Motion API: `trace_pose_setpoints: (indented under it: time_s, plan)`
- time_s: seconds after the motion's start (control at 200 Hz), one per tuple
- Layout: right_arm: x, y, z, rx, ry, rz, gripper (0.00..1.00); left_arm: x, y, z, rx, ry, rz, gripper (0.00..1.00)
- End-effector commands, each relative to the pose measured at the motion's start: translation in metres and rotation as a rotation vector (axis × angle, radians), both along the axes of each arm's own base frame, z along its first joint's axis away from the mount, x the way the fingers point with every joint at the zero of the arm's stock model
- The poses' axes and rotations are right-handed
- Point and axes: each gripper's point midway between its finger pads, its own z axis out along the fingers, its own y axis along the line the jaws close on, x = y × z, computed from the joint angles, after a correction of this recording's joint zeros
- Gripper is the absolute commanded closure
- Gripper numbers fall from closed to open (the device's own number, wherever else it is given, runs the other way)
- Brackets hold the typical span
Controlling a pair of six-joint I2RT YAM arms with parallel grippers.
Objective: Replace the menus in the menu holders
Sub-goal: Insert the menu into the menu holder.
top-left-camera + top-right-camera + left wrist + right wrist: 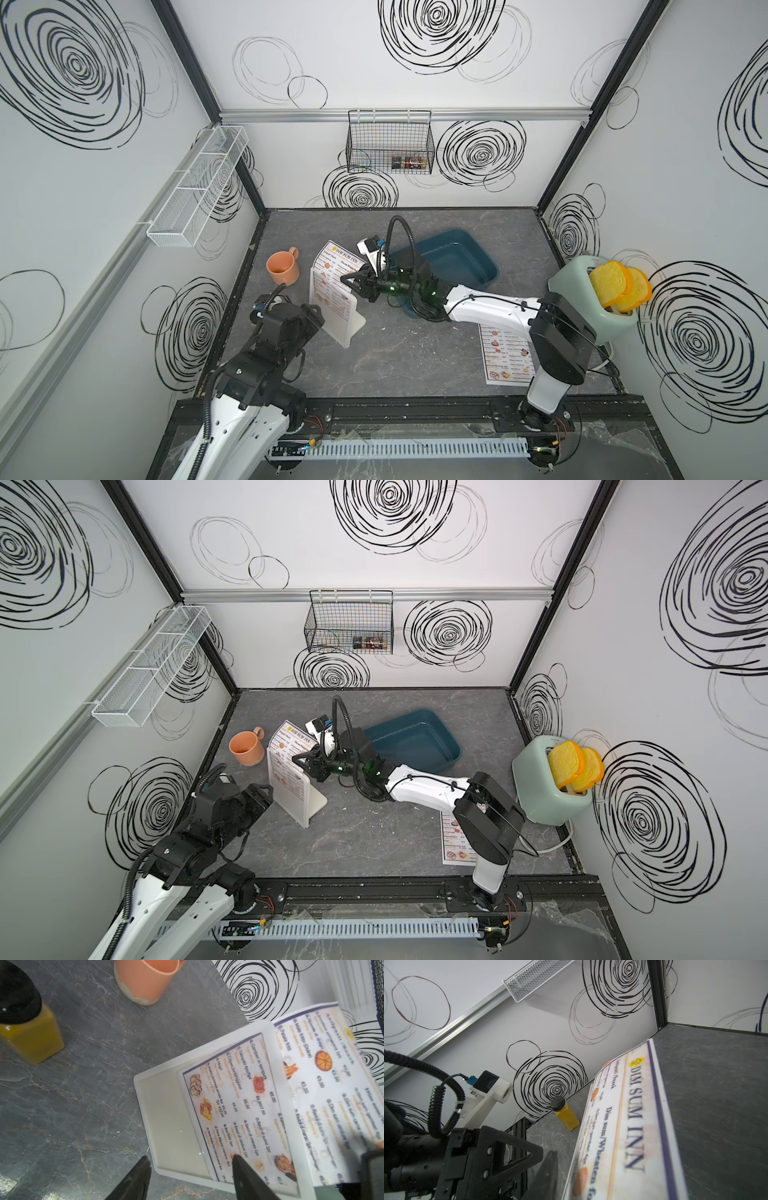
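White laminated menu (334, 259) sticks halfway out of the top of the menu holder (352, 322), its long axis slanting up toward the back wall. Nearest are the right fingers (349, 277), at its free side edge; I cannot tell whether they pinch it or stand just off it. The left fingers (245, 1172) gape wide at the holder's side, empty.

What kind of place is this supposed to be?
Probably a robot test booth staged as a café counter: scribble-patterned walls box it in, with a restaurant menu in its stand, a toaster and a mug.
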Motion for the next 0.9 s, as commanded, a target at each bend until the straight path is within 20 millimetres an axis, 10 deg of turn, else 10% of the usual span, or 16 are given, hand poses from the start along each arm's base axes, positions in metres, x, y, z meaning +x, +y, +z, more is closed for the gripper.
trace_pose_setpoints:
  time_s: [0.0, 0.28, 0.705, 0.896]
  plan:
    - [0.010, -0.007, 0.042, 0.058, -0.034, -0.023, 0.70, 0.008, 0.001, 0.017, -0.004, -0.063, 0.008, 0.33]
    - [-0.006, -0.001, 0.018, 0.011, 0.001, 0.026, 0.91, 0.010, 0.001, 0.021, -0.002, -0.071, 0.007, 0.34]
    - [-0.014, -0.002, 0.018, -0.017, -0.009, 0.038, 0.77, 0.015, 0.007, 0.049, 0.036, -0.120, 0.023, 0.33]
    - [-0.007, -0.010, 0.021, -0.026, -0.018, 0.007, 0.90, 0.018, 0.009, 0.068, 0.053, -0.156, 0.023, 0.33]
